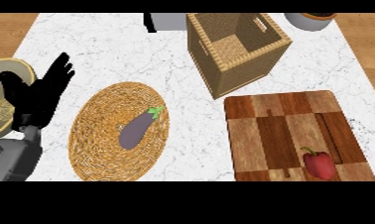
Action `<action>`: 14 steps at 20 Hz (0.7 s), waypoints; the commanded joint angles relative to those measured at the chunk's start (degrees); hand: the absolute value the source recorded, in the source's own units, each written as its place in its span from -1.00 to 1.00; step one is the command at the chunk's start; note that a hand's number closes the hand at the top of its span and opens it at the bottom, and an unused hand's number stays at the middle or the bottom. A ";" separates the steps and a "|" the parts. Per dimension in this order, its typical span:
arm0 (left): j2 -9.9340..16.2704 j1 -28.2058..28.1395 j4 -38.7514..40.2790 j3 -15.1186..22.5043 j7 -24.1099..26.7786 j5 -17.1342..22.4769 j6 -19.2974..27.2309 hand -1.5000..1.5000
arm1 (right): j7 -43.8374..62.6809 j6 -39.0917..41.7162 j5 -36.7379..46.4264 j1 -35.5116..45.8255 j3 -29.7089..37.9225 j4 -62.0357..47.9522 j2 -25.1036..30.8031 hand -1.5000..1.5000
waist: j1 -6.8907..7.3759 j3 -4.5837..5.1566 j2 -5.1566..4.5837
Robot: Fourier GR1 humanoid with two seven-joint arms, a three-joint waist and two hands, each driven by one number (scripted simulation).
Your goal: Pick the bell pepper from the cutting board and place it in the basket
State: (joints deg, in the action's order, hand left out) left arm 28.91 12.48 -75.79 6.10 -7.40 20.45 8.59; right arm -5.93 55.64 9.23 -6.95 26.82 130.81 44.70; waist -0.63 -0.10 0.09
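Red bell pepper (319,164), green stem pointing up-left, lies on the near right part of the cutting board (278,124), close to its lower edge and just right of a dark inlaid strip. Cutting board: checkered wood in light and dark brown blocks, rectangular, set at the right of the white marbled counter (110,49). Left hand (42,91): black, on a grey forearm entering at the lower left, fingers straight and spread apart, pointing up, holding nothing, resting near the counter's left edge and well apart from the pepper. Right hand: none showing in the head view. Woven round mat (95,134), straw-coloured, lies left of the board; a purple eggplant (138,130) with a green cap rests on it, tilted with the cap toward the upper right. Basket (242,67): square, woven, tan, open at the top with a slot handle in its far wall, standing beyond the board and just apart from its far left corner. Grey object (168,21) at the far edge, left of the basket, partly cut off. Round grey pot (311,21) at the far right corner, also cut off.
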 commanded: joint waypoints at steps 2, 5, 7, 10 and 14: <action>-1.91 -0.14 2.69 -0.52 3.20 -1.34 -1.41 0.00 | -12.01 -4.57 13.54 -3.34 -6.35 -2.73 -5.50 -1.00 | 0.71 -0.04 -0.24; -1.90 1.15 3.11 -1.11 1.62 -1.75 -1.78 0.00 | -19.82 -10.65 19.58 -6.48 -7.86 -6.97 -6.35 -1.00 | 0.37 -0.03 -0.16; -2.16 0.66 -0.73 -0.19 -1.43 -1.92 -0.88 0.00 | -21.25 -17.08 24.72 -5.33 -13.74 -10.93 -7.88 -1.00 | 0.99 -0.04 -0.19; -0.89 -0.90 -3.56 -1.62 -2.42 -1.54 -1.29 0.00 | -27.31 -22.41 25.51 -8.18 -14.72 -15.84 -9.98 -1.00 | 0.81 -0.01 -0.07; -3.20 -2.94 -4.79 -0.59 -2.05 -3.46 0.02 0.00 | -27.49 -29.13 31.91 -7.20 -23.84 -21.54 -15.48 -1.00 | 1.13 0.02 -0.08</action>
State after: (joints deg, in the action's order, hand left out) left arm 26.69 11.83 -77.93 5.22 -9.03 18.04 7.88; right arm -29.29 31.69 35.25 -13.89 9.29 114.53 33.32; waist 0.21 -0.10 -0.04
